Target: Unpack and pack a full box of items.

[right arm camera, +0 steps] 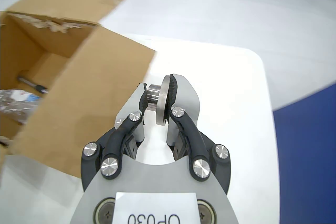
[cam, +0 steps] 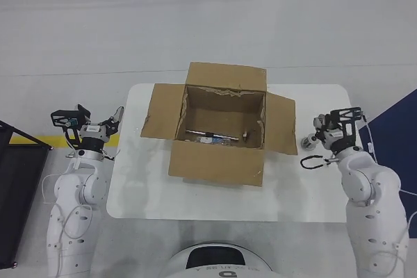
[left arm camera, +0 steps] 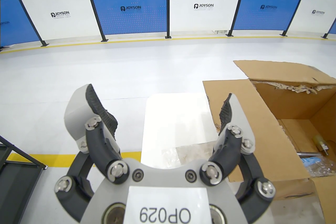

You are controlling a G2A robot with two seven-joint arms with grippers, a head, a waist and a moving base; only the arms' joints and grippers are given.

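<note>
1. Currently, my right gripper (right arm camera: 158,93) is clamped on a metal flanged part (right arm camera: 157,101), with one pad against the disc face and the other on the end of its short hub.
2. That hand hangs over the white table (cam: 160,194), just beside the right-hand flap of the cardboard box (cam: 215,163) and outside it. I cannot tell whether the part touches the tabletop.
3. My left gripper (left arm camera: 160,101) has its jaws spread wide with nothing between them. It sits at the table's left edge, apart from the box's left flap.
4. Below my left hand, a clear plastic bag (left arm camera: 183,154) lies flat on the table, close to the box's wall.
5. The box stands in the middle of the table with all four flaps folded outward.
6. On its floor lie a thin metal rod (cam: 212,132), a crinkled plastic packet (left arm camera: 315,167) with blue inside, and a small cylinder (left arm camera: 321,142) near one side wall.
</note>
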